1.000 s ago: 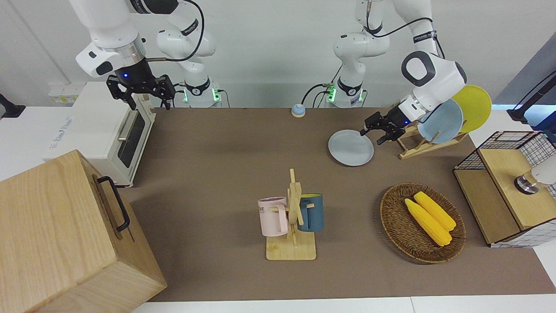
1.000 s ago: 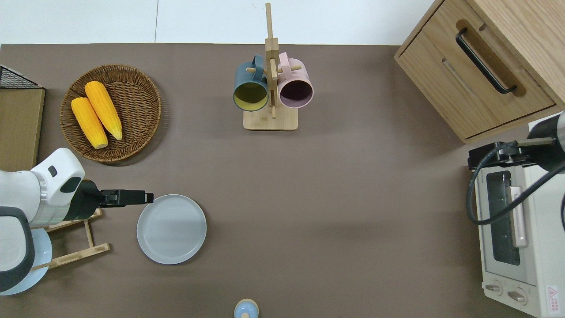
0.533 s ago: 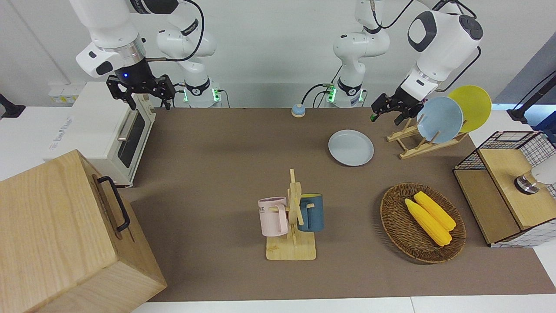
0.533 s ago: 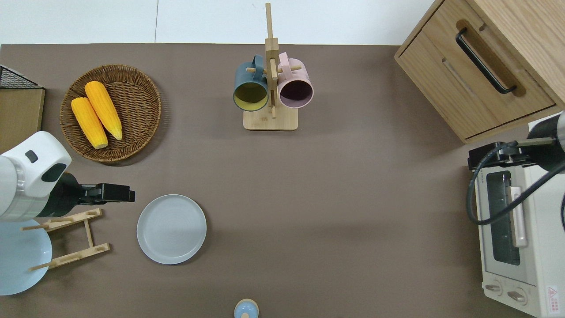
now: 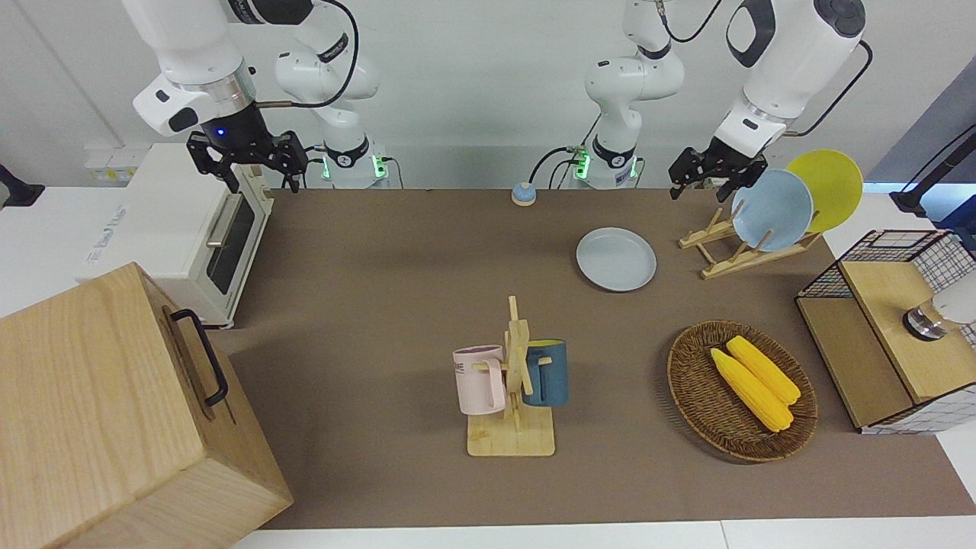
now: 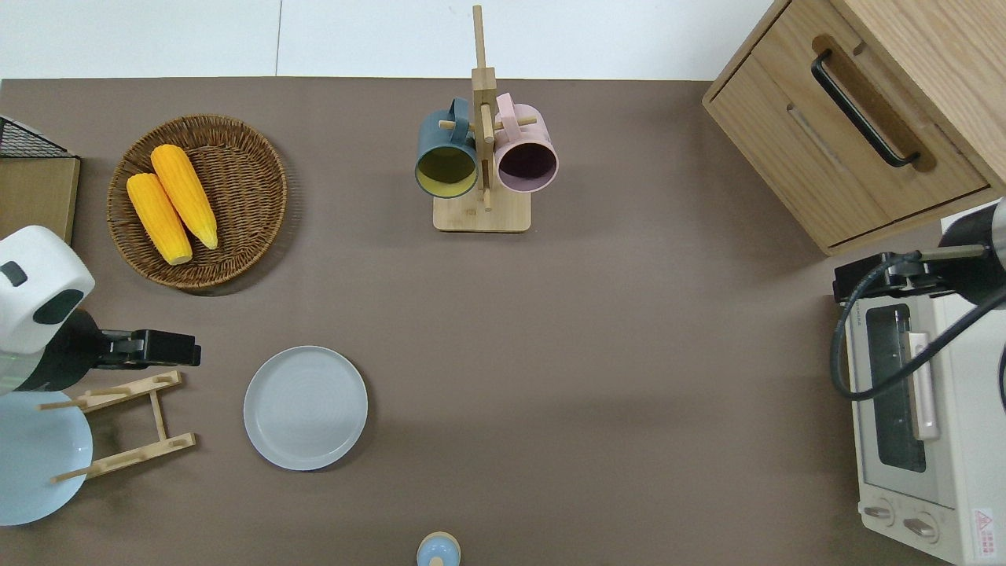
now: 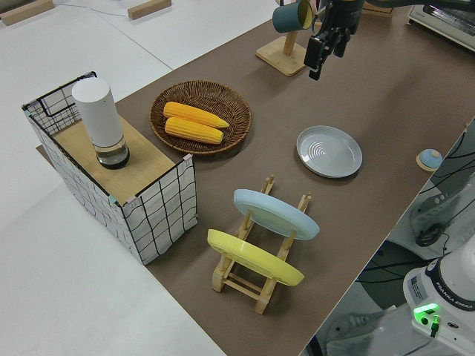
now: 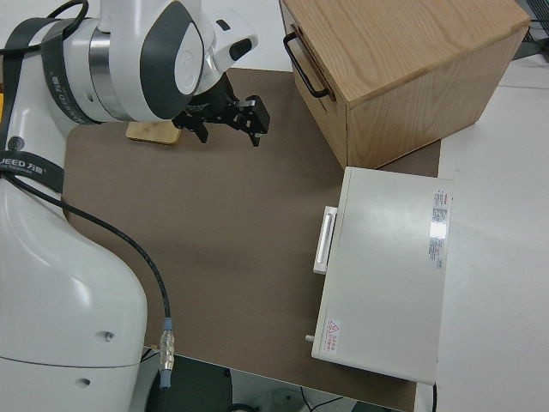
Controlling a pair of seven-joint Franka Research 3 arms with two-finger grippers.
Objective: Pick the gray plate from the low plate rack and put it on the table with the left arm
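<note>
The gray plate (image 5: 616, 259) lies flat on the table (image 5: 366, 305), beside the low plate rack (image 5: 725, 263) and toward the table's middle; it also shows in the overhead view (image 6: 305, 408) and the left side view (image 7: 329, 150). My left gripper (image 5: 699, 185) is open and empty, up in the air. In the overhead view my left gripper (image 6: 192, 348) is over the table just past the farther slat of the rack (image 6: 157, 409), apart from the plate. The rack's slot nearest the gray plate is empty. My right gripper (image 5: 259, 177) is open and parked.
A light-blue plate (image 5: 772, 210) and a yellow plate (image 5: 831, 187) lean in the rack. A wicker basket (image 6: 244, 228) holds two corn cobs. A mug stand (image 6: 481, 214), a wooden cabinet (image 6: 794, 149), a toaster oven (image 6: 927, 440), a wire crate (image 5: 884, 252) and a small bell (image 5: 523, 194) stand around.
My left gripper has risen from the gray plate's rim and drawn back toward the left arm's end of the table. The plate stays flat on the table. The right arm has not moved.
</note>
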